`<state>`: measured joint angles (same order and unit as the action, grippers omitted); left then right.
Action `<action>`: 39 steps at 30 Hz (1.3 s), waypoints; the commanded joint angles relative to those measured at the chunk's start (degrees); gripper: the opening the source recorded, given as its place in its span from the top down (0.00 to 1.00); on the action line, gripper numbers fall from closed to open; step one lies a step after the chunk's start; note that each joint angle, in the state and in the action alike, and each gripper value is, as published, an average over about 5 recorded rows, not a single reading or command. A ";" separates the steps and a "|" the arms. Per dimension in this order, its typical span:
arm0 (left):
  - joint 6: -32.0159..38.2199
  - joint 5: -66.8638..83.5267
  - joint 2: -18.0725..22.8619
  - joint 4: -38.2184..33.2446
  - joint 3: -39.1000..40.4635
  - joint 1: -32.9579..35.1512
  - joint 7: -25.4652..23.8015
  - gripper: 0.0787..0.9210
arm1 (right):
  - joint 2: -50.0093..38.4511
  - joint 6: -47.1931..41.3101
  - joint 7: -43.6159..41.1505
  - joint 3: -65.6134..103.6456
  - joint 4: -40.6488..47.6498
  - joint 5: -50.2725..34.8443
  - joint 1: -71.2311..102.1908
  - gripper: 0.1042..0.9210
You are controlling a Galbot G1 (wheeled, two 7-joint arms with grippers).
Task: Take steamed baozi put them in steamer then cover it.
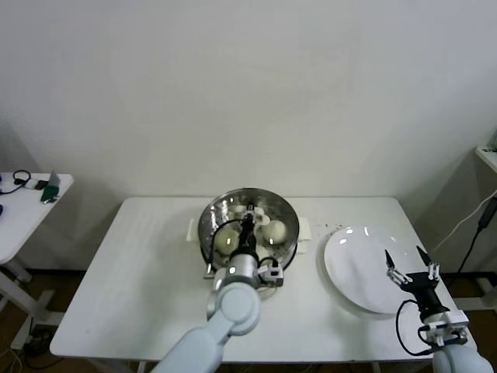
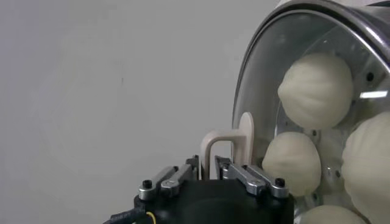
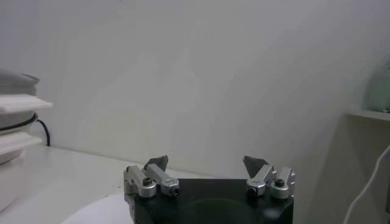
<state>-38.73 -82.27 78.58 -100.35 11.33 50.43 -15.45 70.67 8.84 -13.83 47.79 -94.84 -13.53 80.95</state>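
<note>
The steamer is sitting at the centre of the frame on the white surface, with the baozi lying inside. The glass cover is resting on its rim. The left pincer is hanging over the middle of the cover, at the white handle. In the left wrist view the handle is standing between the jaws, but whether they are letting go of it cannot be told.

The right pincer is waiting released at lower right, over the bare white plate.

Risk: if the left pincer lifts away while the jaws are catching the handle, the cover could be dragged off-centre or tipped from the rim.
</note>
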 commanded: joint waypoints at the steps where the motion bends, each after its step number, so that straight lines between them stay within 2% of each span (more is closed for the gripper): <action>1: -0.71 2.29 -1.65 -4.54 -0.01 0.74 -0.08 0.71 | -0.20 -1.21 -0.08 0.18 -0.32 -0.90 0.04 0.12; 9: -1.91 5.77 -5.60 -13.02 -0.50 3.29 -1.47 0.44 | -0.56 -2.99 0.18 -0.10 -0.42 -2.05 -0.56 0.12; 16: -1.32 8.48 -9.57 -19.96 -3.59 9.70 -1.52 0.20 | -0.89 -3.47 0.15 -0.37 -0.28 -1.13 -0.78 0.12; 19: -1.21 11.08 -11.69 -22.99 -5.02 12.54 -1.06 0.13 | -1.15 -3.64 0.20 -0.50 -0.13 -0.70 -1.02 0.12; 22: -0.47 14.13 -13.33 -25.32 -7.64 14.99 0.85 0.12 | -1.37 -3.68 0.24 -0.73 -0.04 -0.35 -1.26 0.12; 25: 2.64 20.21 -14.53 -26.68 -12.01 16.98 6.47 0.12 | -1.64 -3.56 0.18 -1.05 -0.22 -0.31 -1.16 0.12; 29: 9.42 35.99 -15.70 -26.92 -20.49 19.56 14.34 0.12 | -2.06 -3.23 -0.16 -1.21 -0.42 -0.45 -0.67 0.12; 34: 21.21 57.69 -14.19 -25.08 -35.09 26.01 20.75 0.12 | -2.32 -2.67 -0.78 -1.43 -0.75 -1.29 0.19 0.12; 39: 34.05 73.30 -11.18 -19.27 -46.03 33.56 22.01 0.12 | -2.85 -2.50 -1.21 -2.42 -1.54 -2.91 1.10 0.12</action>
<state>-27.70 -46.75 65.60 -123.30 -9.97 70.11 -3.20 68.30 6.09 -14.51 46.30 -95.51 -14.74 81.05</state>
